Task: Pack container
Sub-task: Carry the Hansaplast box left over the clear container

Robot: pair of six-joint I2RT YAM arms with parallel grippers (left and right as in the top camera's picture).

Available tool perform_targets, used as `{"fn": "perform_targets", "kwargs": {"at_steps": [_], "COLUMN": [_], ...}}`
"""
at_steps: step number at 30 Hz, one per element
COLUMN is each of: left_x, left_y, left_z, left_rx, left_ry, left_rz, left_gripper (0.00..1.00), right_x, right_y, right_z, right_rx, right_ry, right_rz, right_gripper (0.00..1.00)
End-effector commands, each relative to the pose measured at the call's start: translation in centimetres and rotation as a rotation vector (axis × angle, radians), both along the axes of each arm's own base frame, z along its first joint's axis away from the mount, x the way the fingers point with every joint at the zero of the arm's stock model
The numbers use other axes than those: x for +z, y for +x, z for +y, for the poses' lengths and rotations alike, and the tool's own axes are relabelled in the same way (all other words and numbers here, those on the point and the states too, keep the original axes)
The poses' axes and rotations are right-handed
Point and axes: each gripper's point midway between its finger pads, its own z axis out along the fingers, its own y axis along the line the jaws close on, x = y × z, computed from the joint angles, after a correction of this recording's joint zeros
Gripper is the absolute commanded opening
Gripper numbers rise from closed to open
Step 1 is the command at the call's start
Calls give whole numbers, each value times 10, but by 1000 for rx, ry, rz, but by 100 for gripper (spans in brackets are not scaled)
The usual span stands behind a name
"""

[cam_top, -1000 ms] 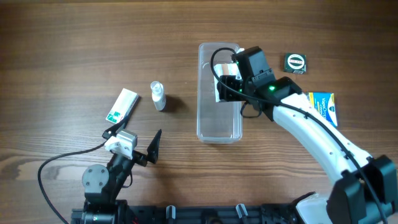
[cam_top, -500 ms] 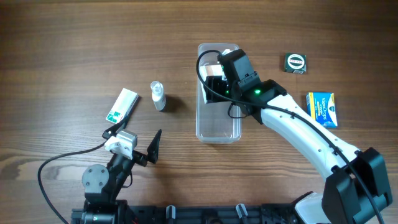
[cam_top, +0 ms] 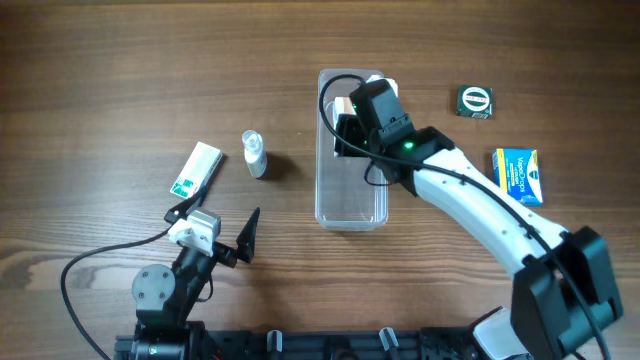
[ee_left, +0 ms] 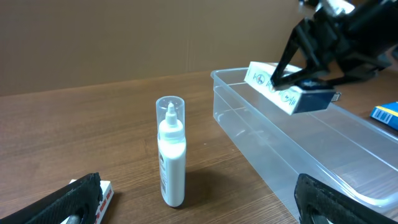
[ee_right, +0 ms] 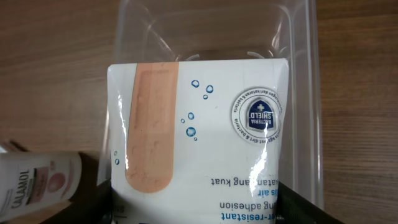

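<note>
The container is a long clear tub on the wooden table, also seen in the left wrist view and the right wrist view. My right gripper is shut on a white plaster box and holds it above the container's far half. In the left wrist view, the box hangs tilted just over the rim. My left gripper is open and empty near the front left, well away from the container; its fingers frame a small bottle.
A small clear-capped white bottle stands left of the container. A green-and-white box lies further left. A dark square packet and a blue box lie to the right. A white item lettered CALAMOL shows beside the tub.
My right gripper has moved left with the plaster box, from the container's right rim to over its inside. The left arm has not moved.
</note>
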Motion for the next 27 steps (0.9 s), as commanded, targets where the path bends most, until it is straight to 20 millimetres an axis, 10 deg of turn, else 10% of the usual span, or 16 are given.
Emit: {"fn": "perform_targets", "kwargs": {"at_steps": [1,27], "left_x": [-2,-2], "left_y": [1,1], "left_z": [2,2], "left_rx": [10,10], "left_ry": [8,8], "left_rz": [5,5], "left_gripper": [100,100], "right_x": [-13,-33], "right_y": [4,31], "right_z": [7,7], "right_rx": [-35,-108], "right_ry": [-19,-74], "right_rz": [8,-80], "right_gripper": [70,77]}}
